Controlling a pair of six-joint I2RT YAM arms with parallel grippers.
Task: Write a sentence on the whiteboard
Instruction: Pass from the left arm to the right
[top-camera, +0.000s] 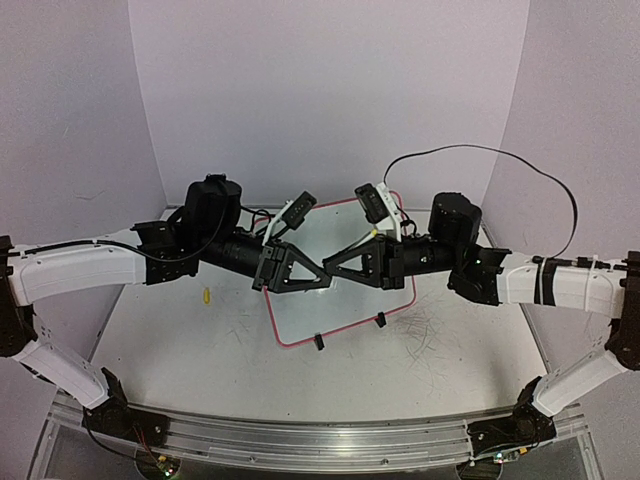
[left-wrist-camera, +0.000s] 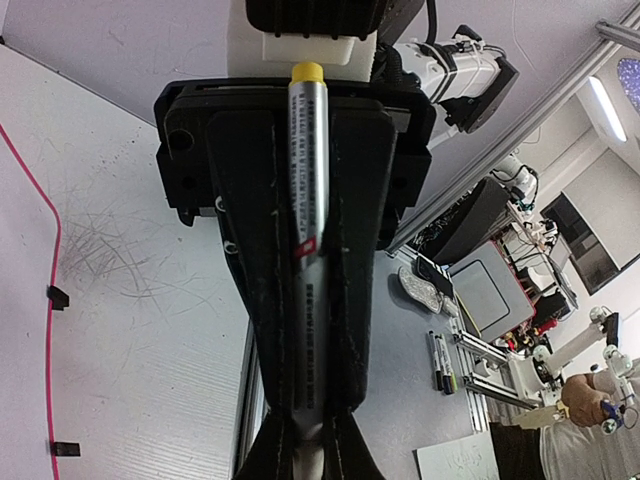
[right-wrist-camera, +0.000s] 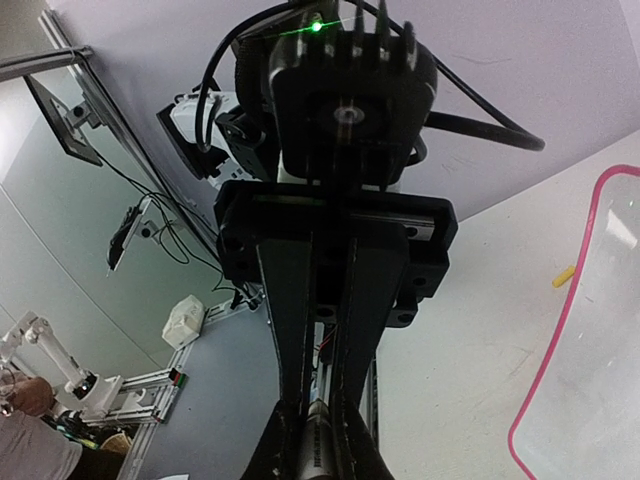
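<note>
Looks like you're mid-handoff over the whiteboard (top-camera: 345, 318) on the table (top-camera: 180, 345): left hand clamped along the marker (left-wrist-camera: 306, 200), right hand nosed onto its other end, can't tell if it's actually gripping, so get one solid writing grip before lowering.

The marker (left-wrist-camera: 306, 200) carries a line of small print and a red mark, too fine to read. The whiteboard (top-camera: 345, 315) shows no legible writing.
</note>
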